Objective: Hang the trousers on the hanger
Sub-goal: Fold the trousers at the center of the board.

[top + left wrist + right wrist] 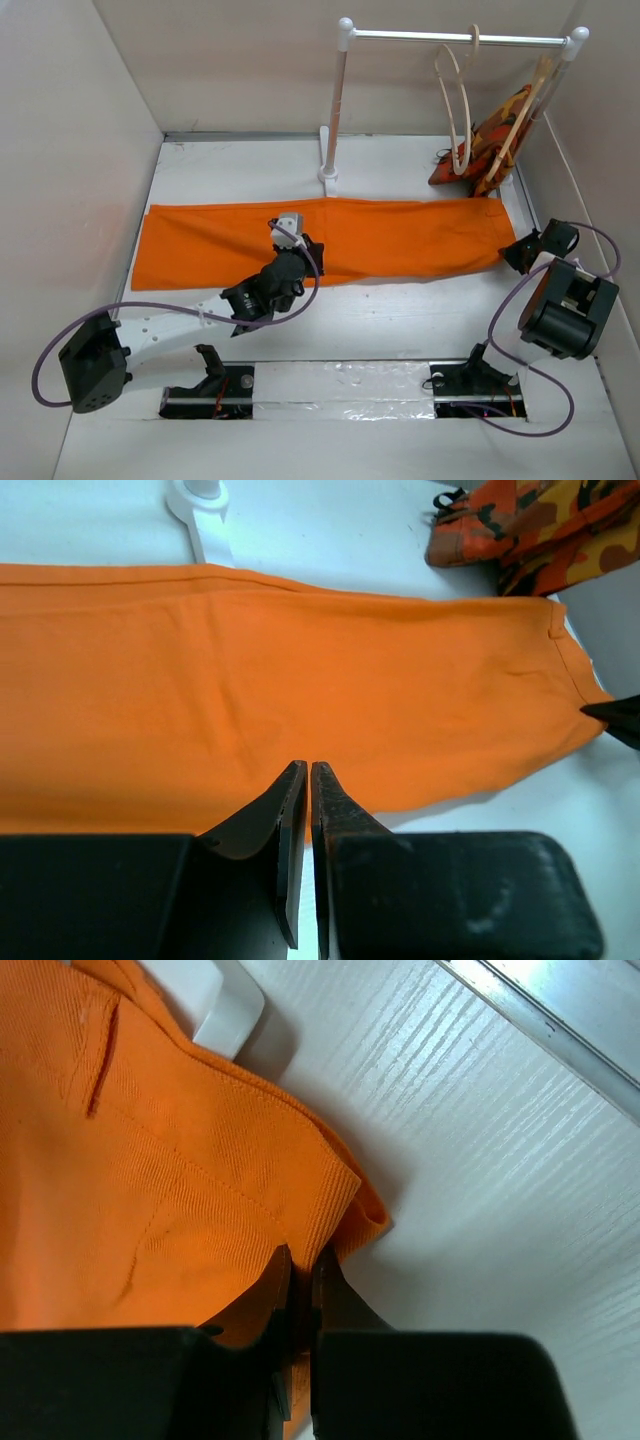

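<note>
While the trousers point(400, 240) lie flat under the closed, seemingly empty left gripper point(307, 772), their waist corner is pinched in the right gripper point(300, 1262); limp, light cloth, judged best taken at the waistband.

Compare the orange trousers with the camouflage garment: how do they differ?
The trousers are plain orange; the camouflage garment is patterned in orange, red and brown. The trousers lie spread flat on the table; the garment hangs from a hanger on the rail. The trousers are far larger. Both are cloth.
</note>
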{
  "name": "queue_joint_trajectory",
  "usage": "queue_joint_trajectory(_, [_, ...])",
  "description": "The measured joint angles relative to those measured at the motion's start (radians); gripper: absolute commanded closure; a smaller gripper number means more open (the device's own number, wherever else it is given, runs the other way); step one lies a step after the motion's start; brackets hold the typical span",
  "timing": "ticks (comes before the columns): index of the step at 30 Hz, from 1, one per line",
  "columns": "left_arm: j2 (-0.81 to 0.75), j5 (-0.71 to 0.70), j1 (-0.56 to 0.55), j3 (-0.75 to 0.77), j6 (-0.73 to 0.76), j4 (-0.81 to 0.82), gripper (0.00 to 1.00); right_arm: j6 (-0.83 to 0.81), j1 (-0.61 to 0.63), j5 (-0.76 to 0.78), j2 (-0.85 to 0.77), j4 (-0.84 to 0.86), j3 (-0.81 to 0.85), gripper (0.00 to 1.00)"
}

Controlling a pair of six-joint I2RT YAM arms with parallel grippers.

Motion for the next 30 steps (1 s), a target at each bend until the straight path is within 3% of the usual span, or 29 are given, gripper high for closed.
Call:
queue_joint_trajectory(3, [-0.008,0.000,0.030,0.000,0.004,0.000,0.95,-0.059,0.009,0.010,-0.043,-0.021,-0.007,1.00])
queue_joint_trajectory(6, [-0.007,0.006,0.072,0.000,0.005,-0.002,0.95,-0.137,0.079,0.079,-0.200,-0.087,-0.032,1.00])
queue_joint_trajectory(10, [0.013,0.034,0.137,0.000,0.000,-0.002,0.95,-0.226,0.351,0.185,-0.507,-0.165,-0.047,1.00])
queue_joint_trajectory(13, [0.043,0.069,0.183,-0.003,-0.011,0.000,0.95,-0.277,0.570,0.248,-0.599,-0.230,-0.014,1.00])
queue_joint_trajectory(16, [0.072,0.114,0.228,-0.020,-0.026,0.001,0.95,-0.303,0.774,0.318,-0.572,-0.293,0.032,1.00])
queue_joint_trajectory(22, [0.156,0.188,0.303,-0.035,-0.066,0.008,0.95,-0.312,1.113,0.402,-0.368,-0.400,0.203,1.00])
queue_joint_trajectory(26, [0.212,0.223,0.328,-0.044,-0.093,0.018,0.97,-0.312,1.239,0.413,-0.262,-0.409,0.347,1.00])
queue_joint_trajectory(30, [0.279,0.269,0.330,-0.057,-0.116,0.037,0.98,-0.314,1.266,0.373,-0.225,-0.384,0.476,1.00])
